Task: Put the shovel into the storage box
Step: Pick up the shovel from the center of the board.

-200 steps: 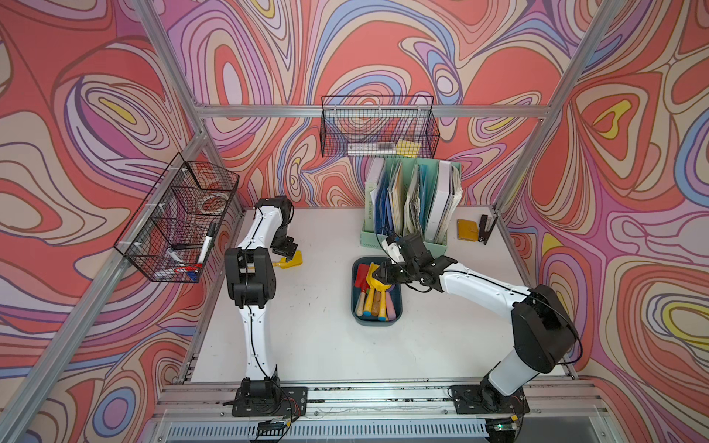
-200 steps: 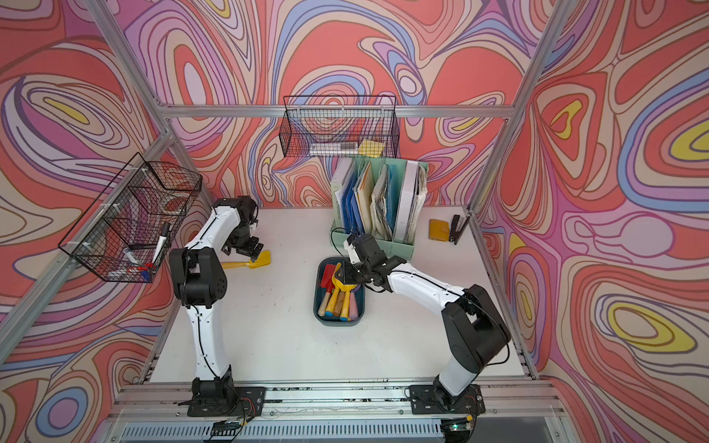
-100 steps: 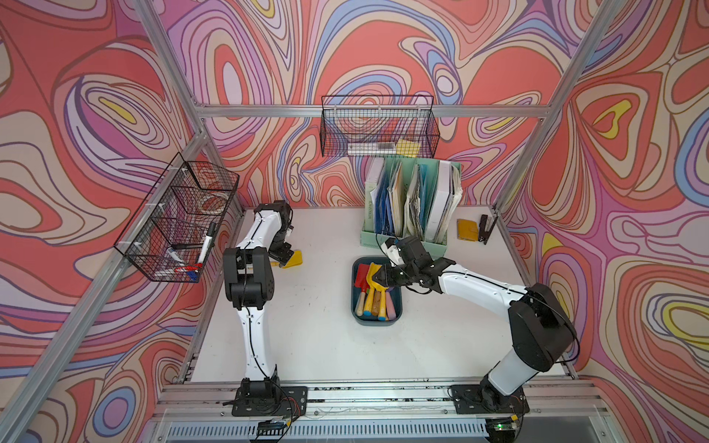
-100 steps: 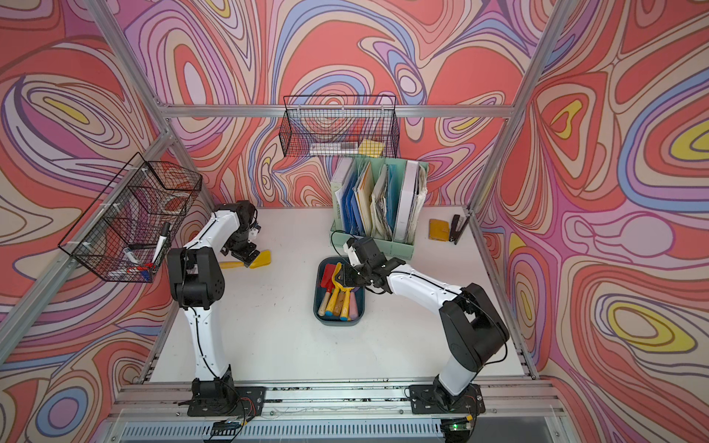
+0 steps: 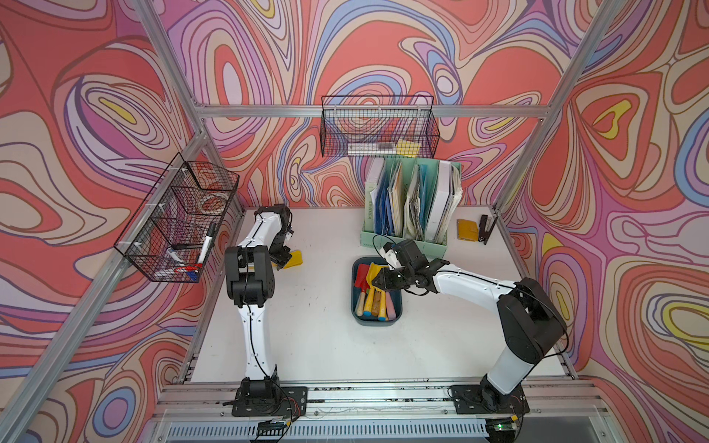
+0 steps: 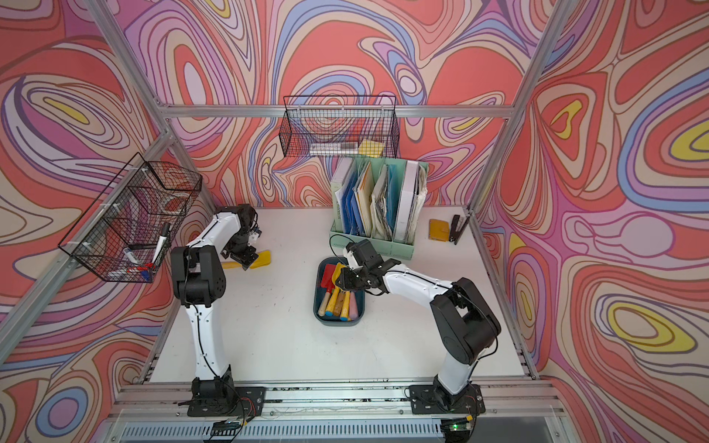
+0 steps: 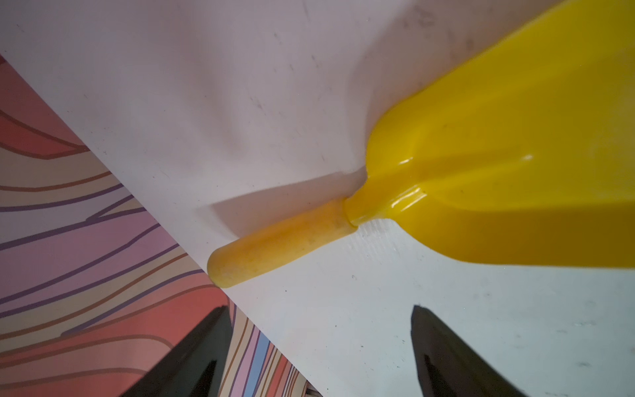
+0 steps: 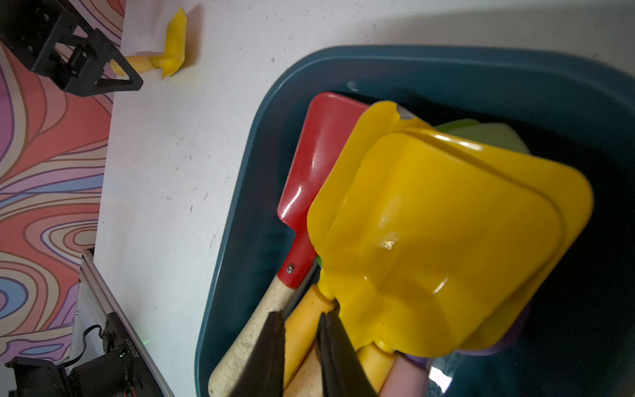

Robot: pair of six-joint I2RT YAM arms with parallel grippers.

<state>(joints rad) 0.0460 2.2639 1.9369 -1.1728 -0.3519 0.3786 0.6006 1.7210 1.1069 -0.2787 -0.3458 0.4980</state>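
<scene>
A yellow shovel (image 5: pixel 294 257) (image 6: pixel 262 257) lies flat on the white table by the left wall. My left gripper (image 5: pixel 282 261) (image 6: pixel 247 262) hangs just over its handle. In the left wrist view the left gripper (image 7: pixel 318 307) is open, and the handle (image 7: pixel 281 240) lies beyond the fingertips, not between them. The dark teal storage box (image 5: pixel 376 320) (image 6: pixel 335 321) (image 8: pixel 446 68) sits mid-table with several shovels in it. My right gripper (image 5: pixel 378 282) (image 6: pixel 341 280) (image 8: pixel 299 312) reaches into it, part open over the orange-yellow handle of a yellow shovel (image 8: pixel 429 240) beside a red one (image 8: pixel 319 165).
A mint-green file organiser (image 5: pixel 410 207) stands right behind the box. Black wire baskets hang on the back wall (image 5: pixel 378 126) and on the left wall (image 5: pixel 180 218). A yellow pad (image 5: pixel 468 230) and a stapler (image 5: pixel 485 228) lie at the back right.
My left gripper has crept a little closer to the yellow shovel by the wall, its jaws slightly narrower. The right gripper has sunk a little lower at the box.
</scene>
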